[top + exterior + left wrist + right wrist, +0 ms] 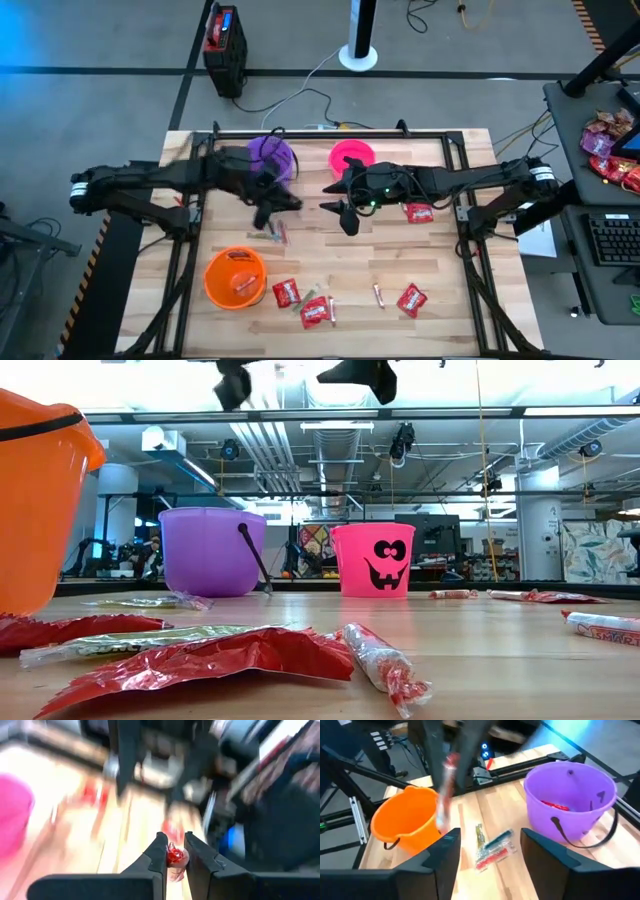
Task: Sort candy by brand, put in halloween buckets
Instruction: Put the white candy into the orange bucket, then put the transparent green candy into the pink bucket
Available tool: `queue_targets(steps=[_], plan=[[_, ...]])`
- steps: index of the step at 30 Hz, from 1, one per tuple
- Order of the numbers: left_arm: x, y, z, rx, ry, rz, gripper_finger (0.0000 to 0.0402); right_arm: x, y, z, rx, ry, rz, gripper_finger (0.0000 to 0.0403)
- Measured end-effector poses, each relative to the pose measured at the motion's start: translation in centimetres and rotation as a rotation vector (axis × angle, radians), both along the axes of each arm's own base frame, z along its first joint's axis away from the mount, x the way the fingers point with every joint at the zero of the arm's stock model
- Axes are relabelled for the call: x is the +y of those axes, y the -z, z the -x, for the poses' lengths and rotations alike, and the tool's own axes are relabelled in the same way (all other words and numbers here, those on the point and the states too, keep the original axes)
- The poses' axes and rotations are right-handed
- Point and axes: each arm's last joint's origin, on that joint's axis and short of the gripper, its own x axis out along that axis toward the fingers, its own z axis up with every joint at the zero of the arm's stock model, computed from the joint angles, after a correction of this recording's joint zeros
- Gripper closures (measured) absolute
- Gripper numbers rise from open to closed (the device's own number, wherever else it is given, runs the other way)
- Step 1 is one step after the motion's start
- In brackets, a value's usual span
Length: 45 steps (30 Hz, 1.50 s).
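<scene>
your left pincer [175,851] is clenched on a pinkish candy stick [174,856] only by its tip; swing fast and it slips. right pincer [490,851] hangs released.

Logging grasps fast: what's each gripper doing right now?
Left gripper: shut on a candy stick.
Right gripper: open, empty.

Grey floor [90,40], wooden table [340,255], ceiling ducts [335,455]

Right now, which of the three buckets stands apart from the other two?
The orange bucket. It stands alone near the table's front-left edge, while the purple bucket and the pink bucket stand together along the back edge.
</scene>
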Motion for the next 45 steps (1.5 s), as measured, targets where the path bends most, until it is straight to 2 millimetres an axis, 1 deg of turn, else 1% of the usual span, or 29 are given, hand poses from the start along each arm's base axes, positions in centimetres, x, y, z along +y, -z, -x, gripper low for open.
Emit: queue_targets(steps=[3,7,9,11,14,17,20,24,29,32,40,43,45], plan=[[-1.2,-2.0,2.6,0.246,0.046,0.013,0.0378,-0.3,0.1,0.3,0.030,0.009,0.001,0.0194],[-3.8,-3.7,6.2,0.561,0.119,0.045,0.0378,-0.8,0.6,0.6,0.098,0.023,0.003,0.0191],[-5.3,-3.9,7.4,0.654,0.140,0.046,0.0378,-1.0,0.9,0.8,0.124,0.027,0.007,0.0192],[-6.9,-3.8,7.9,0.683,0.170,0.046,0.0378,-1.2,1.1,0.9,0.145,0.030,0.011,0.0192],[-9.3,-2.8,8.1,0.707,0.190,0.019,0.0378,-1.3,1.2,0.9,0.160,0.033,0.014,0.0193],[-11.4,-0.8,7.8,0.731,0.202,-0.033,0.0378,-1.5,1.2,0.9,0.160,0.035,0.015,0.0193],[-12.6,1.3,7.1,0.732,0.212,-0.038,0.0377,-1.7,1.2,0.9,0.162,0.037,0.021,0.0193],[-13.1,4.3,6.3,0.770,0.195,-0.021,0.0370,-2.0,1.3,1.0,0.171,0.041,0.019,0.0193],[-13.1,6.4,6.2,0.835,0.156,-0.024,0.0363,-2.2,1.6,1.2,0.213,0.045,0.015,0.0193],[-13.2,6.5,6.2,0.834,0.159,-0.026,0.0344,-2.3,1.9,1.4,0.249,0.051,0.008,0.0193],[-13.1,6.7,6.2,0.846,0.147,-0.024,0.0277,-2.2,2.3,1.7,0.292,0.055,-0.039,0.0193],[-13.1,6.6,6.2,0.843,0.143,-0.018,0.0260,-2.2,2.3,1.7,0.300,0.068,-0.069,0.0193],[-13.1,6.1,6.2,0.831,0.145,-0.018,0.0253,-2.1,2.4,1.8,0.308,0.045,-0.097,0.0193]])
